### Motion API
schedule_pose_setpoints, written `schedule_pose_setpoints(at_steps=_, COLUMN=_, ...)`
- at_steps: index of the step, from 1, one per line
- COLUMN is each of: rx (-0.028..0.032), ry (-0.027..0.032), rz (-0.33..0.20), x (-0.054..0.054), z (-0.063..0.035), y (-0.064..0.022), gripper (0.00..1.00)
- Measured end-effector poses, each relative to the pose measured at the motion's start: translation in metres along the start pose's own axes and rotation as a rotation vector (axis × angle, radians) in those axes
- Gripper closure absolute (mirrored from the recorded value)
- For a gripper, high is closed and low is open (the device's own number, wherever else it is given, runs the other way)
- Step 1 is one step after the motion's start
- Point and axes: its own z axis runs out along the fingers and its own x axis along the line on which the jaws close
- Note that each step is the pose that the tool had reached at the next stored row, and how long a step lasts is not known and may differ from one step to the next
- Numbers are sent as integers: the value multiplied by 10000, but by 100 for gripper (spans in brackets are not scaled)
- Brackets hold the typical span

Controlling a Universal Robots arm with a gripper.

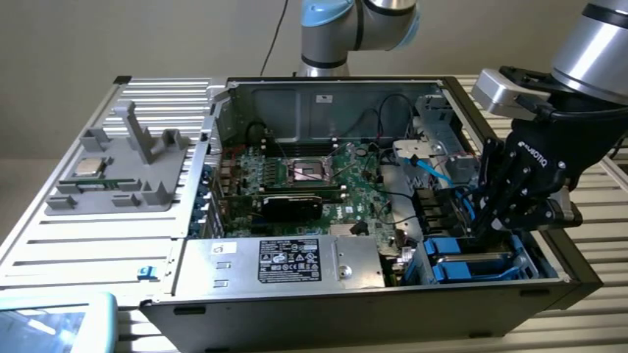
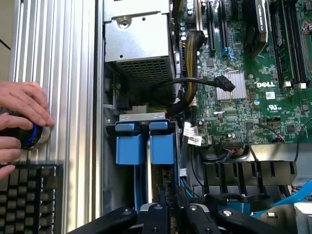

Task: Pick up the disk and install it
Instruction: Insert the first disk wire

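Note:
The disk (image 2: 146, 144) stands on edge in the drive bay at the case's front corner, its two bright blue carrier tabs side by side under a silver bracket. In the exterior view the blue carrier (image 1: 471, 259) lies low in the bay on that view's right. My black gripper (image 1: 493, 220) reaches down into this bay from above. In the wrist view my gripper (image 2: 168, 191) has its fingers drawn close together on the carrier's near end, pinching its thin edge. The disk's lower part is hidden in the bay.
The open case holds a motherboard (image 1: 314, 176), black cables and a silver power-supply box (image 1: 294, 261). A grey fixture with a CPU chip (image 1: 90, 165) sits on the slatted table. A person's hand (image 2: 19, 114) rests on a knob beside a keyboard (image 2: 29, 195).

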Motion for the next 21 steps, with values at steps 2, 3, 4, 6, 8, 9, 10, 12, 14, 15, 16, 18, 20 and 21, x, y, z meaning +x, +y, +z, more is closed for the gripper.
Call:
schedule_pose_setpoints(at_steps=2, rx=16, ry=-1, rz=3, x=1, z=3, y=2, gripper=83)
schedule_pose_setpoints(at_steps=3, rx=27, ry=-3, rz=5, x=2, z=6, y=5, gripper=83)
schedule_pose_setpoints(at_steps=4, rx=34, ry=-4, rz=5, x=2, z=9, y=9, gripper=83)
schedule_pose_setpoints(at_steps=6, rx=55, ry=-6, rz=8, x=1, z=16, y=17, gripper=83)
schedule_pose_setpoints(at_steps=8, rx=62, ry=-3, rz=8, x=1, z=19, y=16, gripper=83)
schedule_pose_setpoints(at_steps=9, rx=67, ry=-3, rz=8, x=0, z=21, y=15, gripper=83)
schedule_pose_setpoints(at_steps=10, rx=70, ry=-5, rz=8, x=0, z=24, y=15, gripper=83)
schedule_pose_setpoints(at_steps=12, rx=75, ry=-7, rz=9, x=-1, z=30, y=14, gripper=83)
schedule_pose_setpoints(at_steps=14, rx=78, ry=-5, rz=10, x=-1, z=33, y=14, gripper=83)
schedule_pose_setpoints(at_steps=15, rx=79, ry=-8, rz=10, x=1, z=35, y=13, gripper=83)
schedule_pose_setpoints(at_steps=16, rx=81, ry=-8, rz=10, x=3, z=36, y=13, gripper=83)
schedule_pose_setpoints(at_steps=18, rx=83, ry=-8, rz=11, x=9, z=38, y=13, gripper=83)
schedule_pose_setpoints(at_steps=20, rx=100, ry=-8, rz=13, x=8, z=45, y=12, gripper=83)
schedule_pose_setpoints(at_steps=21, rx=107, ry=-7, rz=15, x=7, z=50, y=12, gripper=83)
